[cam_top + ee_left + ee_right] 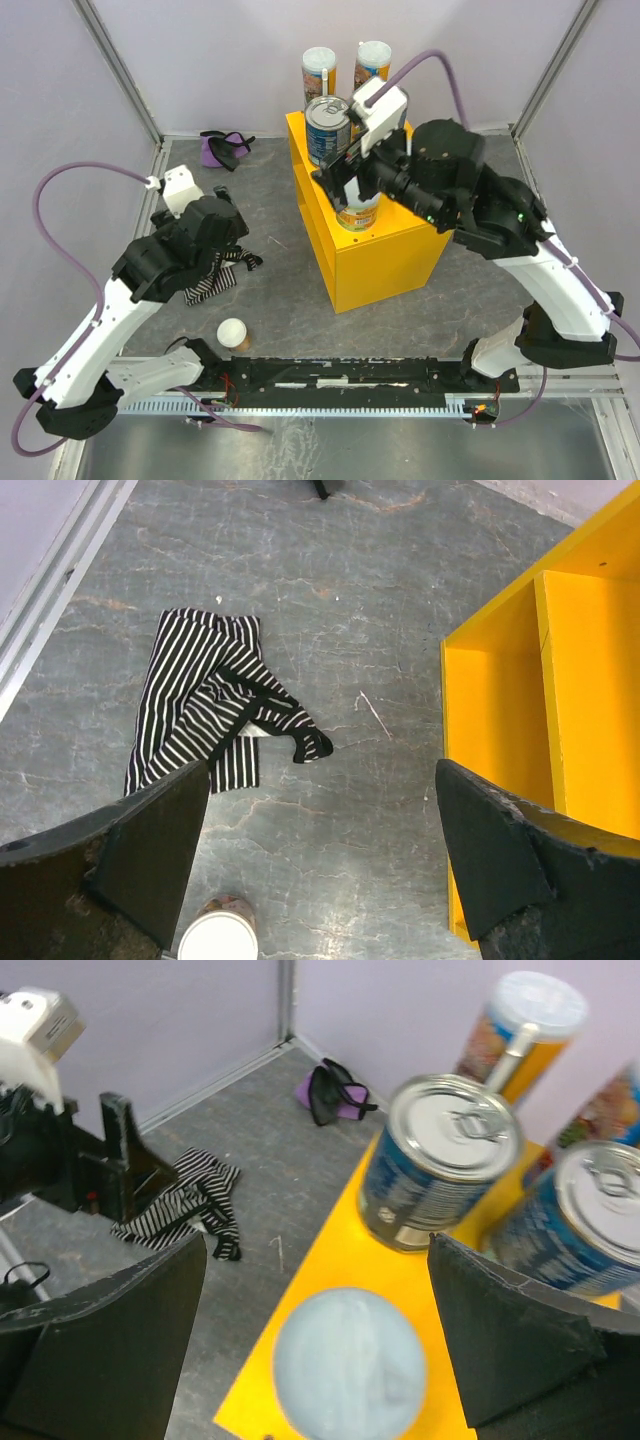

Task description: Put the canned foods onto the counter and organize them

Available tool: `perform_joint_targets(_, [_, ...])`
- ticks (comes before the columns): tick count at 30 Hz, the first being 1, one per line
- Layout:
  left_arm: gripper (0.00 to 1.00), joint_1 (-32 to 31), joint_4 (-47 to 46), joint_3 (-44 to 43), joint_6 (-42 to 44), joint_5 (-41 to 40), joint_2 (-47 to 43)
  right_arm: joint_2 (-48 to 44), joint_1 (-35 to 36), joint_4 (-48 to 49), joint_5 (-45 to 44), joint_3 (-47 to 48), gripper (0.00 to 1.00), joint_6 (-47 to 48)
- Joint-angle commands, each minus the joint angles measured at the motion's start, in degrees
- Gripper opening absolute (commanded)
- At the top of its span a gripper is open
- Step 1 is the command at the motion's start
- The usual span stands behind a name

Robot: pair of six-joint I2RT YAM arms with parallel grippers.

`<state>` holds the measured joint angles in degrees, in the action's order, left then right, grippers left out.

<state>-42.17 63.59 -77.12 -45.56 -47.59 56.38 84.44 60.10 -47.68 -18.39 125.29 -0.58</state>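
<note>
Spread left fingers (150, 850) are held high over the table, far nearer it than the spread right fingers (100, 1350).

I find no legible text; labels on the blue-labelled tin (405, 1188) and tall tube (497, 1060) are blurred.

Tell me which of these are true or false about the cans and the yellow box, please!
1. The left tool and right tool are both open. True.
2. The striped cloth lies on the box. False: it lies on the table.
3. A white-lidded can stands on the table. True.
4. The right tool grips a blue tin. False: it holds nothing; the tin stands on the box.
</note>
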Motion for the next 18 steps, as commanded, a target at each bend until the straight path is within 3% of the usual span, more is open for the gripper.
perform_joint_targets(1, [1.0,0.16,2.42,0.89,-8.25,-3.66,-2.77,1.58,6.99,1.32,-4.05,2.32,0.99,3.87])
perform_joint_targets(9, [1.0,0.2,6.51,-1.04,-13.98,-6.96,-6.99,3.34,18.89,4.88,-8.01,-2.77,0.99,6.19])
perform_joint_targets(18, [1.0,0.16,12.01,-9.11,-17.89,-11.6,-8.73,-0.49,23.6,17.09,-2.46,-26.12,0.99,-0.33])
